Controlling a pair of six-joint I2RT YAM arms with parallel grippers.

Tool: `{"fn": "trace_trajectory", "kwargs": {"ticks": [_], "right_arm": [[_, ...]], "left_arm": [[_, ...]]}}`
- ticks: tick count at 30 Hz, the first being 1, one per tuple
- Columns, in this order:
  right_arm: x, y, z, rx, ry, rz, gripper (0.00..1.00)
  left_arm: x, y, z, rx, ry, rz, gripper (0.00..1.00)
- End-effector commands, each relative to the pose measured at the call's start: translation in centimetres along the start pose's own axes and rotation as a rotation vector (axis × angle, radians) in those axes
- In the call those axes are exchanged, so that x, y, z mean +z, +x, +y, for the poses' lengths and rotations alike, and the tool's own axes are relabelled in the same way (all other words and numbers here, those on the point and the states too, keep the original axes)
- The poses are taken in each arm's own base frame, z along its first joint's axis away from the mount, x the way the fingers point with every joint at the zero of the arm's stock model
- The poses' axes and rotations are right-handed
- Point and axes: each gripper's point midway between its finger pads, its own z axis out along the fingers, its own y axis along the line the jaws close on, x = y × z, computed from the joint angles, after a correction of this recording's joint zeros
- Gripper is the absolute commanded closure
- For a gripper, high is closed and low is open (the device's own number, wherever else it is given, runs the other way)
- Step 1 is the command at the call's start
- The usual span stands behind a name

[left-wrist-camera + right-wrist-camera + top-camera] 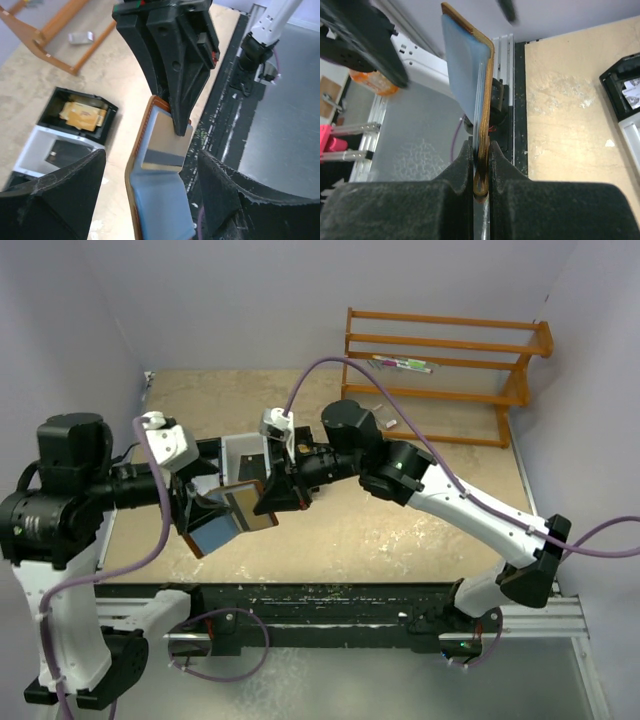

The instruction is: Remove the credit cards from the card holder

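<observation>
The right jaws are clamped on the edge of the open brown card holder, which hangs above the surface with a pale, dark-striped credit card inside, while the left jaws stand wide apart around it, touching nothing.

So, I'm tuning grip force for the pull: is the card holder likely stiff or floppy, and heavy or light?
Probably semi-floppy: the card holder curls at its far end while the right gripper pinches one edge. Likely light: that narrow pinch alone holds it up. Its glossy card may slip out.
</observation>
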Motion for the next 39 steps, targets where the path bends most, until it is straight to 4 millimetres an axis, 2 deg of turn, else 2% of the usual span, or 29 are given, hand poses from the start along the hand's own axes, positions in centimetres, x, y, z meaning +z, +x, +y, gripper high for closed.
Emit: {"fn": "trace_trajectory", "kwargs": {"ticks": [1,6,11,13,17,20,21,24,25,27,28,29,30,31,32,34,37,39], "right_arm": [[-0.2,-0.9,1.9,-0.132,-0.065,0.064,1.0],[0.9,-0.8,2.0,-0.149,-0.084,0.101,1.0],[1.2,-1.8,1.9,-0.171,-0.083,0.101,1.0],[1.2,-2.2,2.0,-0.181,-0.085,0.107,1.0],[1.3,-2.6,1.9,-0.204,-0.086,0.126,1.0],[1.0,-3.0,1.5,-0.224,-0.057,0.118,1.0],[0.8,-3.3,1.3,-0.225,-0.038,0.101,0.96],[-0.5,-5.3,-0.3,-0.182,0.059,-0.028,0.56],[-1.3,-7.1,-0.9,-0.175,0.086,-0.128,0.45],[-3.7,-8.9,-1.3,-0.061,0.08,-0.308,0.32],[-4.7,-9.3,-1.4,-0.032,0.072,-0.405,0.26],[-6.0,-9.8,-0.6,-0.022,0.047,-0.511,0.19],[-6.4,-8.3,-1.2,0.013,0.05,-0.582,0.1],[-7.9,-8.8,-0.2,0.009,0.02,-0.705,0.05],[-8.7,-8.5,0.4,0.024,-0.026,-0.782,0.01],[-9.2,-8.0,0.8,0.08,-0.087,-0.871,0.01],[-8.5,-8.0,1.5,0.102,-0.145,-0.903,0.0],[-7.8,-8.3,2.7,0.084,-0.184,-0.911,0.0]], "left_arm": [[1.9,1.7,0.2,-0.06,0.135,0.025,0.25],[2.5,2.4,0.1,-0.095,0.179,0.025,0.35],[3.2,3.1,-0.2,-0.164,0.233,0.027,0.64],[3.4,3.3,-0.4,-0.19,0.252,0.027,0.72],[3.6,3.2,-1.1,-0.225,0.29,0.028,0.75],[3.7,3.2,-1.2,-0.231,0.302,0.031,0.96],[3.8,3.1,-1.2,-0.233,0.304,0.029,1.0],[3.8,2.0,-1.1,-0.265,0.311,0.001,1.0],[3.8,1.4,-1.0,-0.271,0.303,-0.016,1.0],[3.5,-0.4,-0.6,-0.26,0.268,-0.062,1.0],[3.4,-1.4,-0.2,-0.241,0.238,-0.092,1.0],[3.2,-2.4,0.2,-0.234,0.194,-0.118,1.0],[2.8,-3.9,0.6,-0.191,0.148,-0.171,1.0],[2.5,-5.0,0.8,-0.194,0.123,-0.209,1.0],[2.2,-5.9,0.9,-0.188,0.102,-0.241,1.0],[1.7,-7.5,0.8,-0.19,0.096,-0.29,1.0],[1.4,-8.8,0.5,-0.215,0.128,-0.313,1.0],[1.2,-9.3,0.5,-0.213,0.13,-0.325,1.0]]}}
